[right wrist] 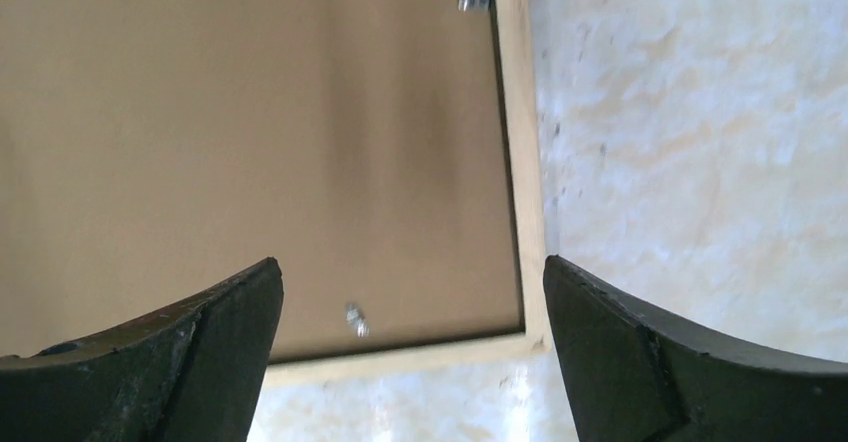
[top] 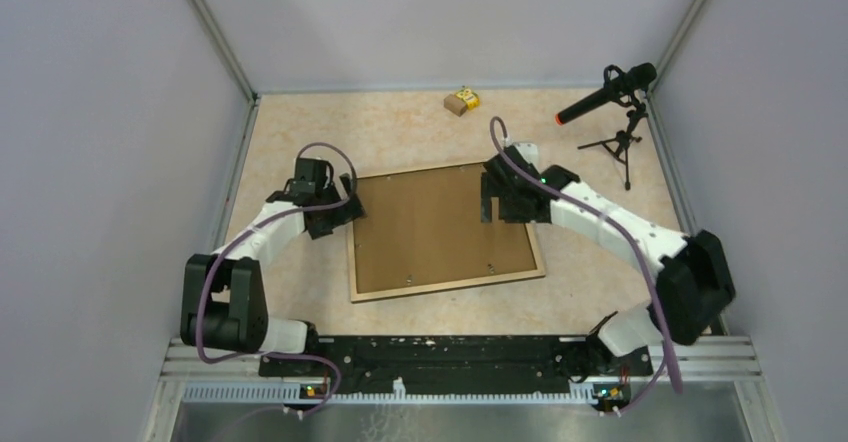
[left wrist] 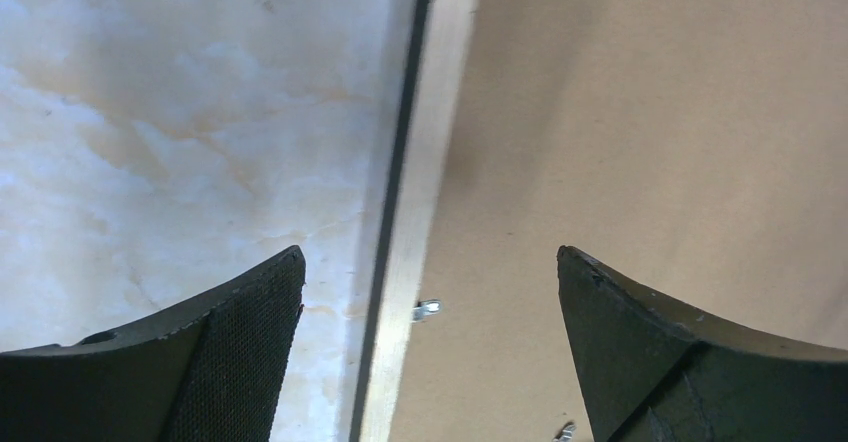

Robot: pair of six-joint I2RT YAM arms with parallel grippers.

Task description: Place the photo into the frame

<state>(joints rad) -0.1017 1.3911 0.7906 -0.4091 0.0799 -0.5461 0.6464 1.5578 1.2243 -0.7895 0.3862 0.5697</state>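
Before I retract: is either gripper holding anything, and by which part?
Nothing is held: left gripper and right gripper hang with jaws open over the frame's side rims.

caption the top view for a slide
Left tool and right tool, both open, flank the face-down frame and its backing board.

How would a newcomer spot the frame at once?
On the marbled table, look midway between the left gripper and the right gripper. The frame lies flat there, back up: light-wood rim around a brown backing board. It dwarfs the small box and tripod microphone farther back.
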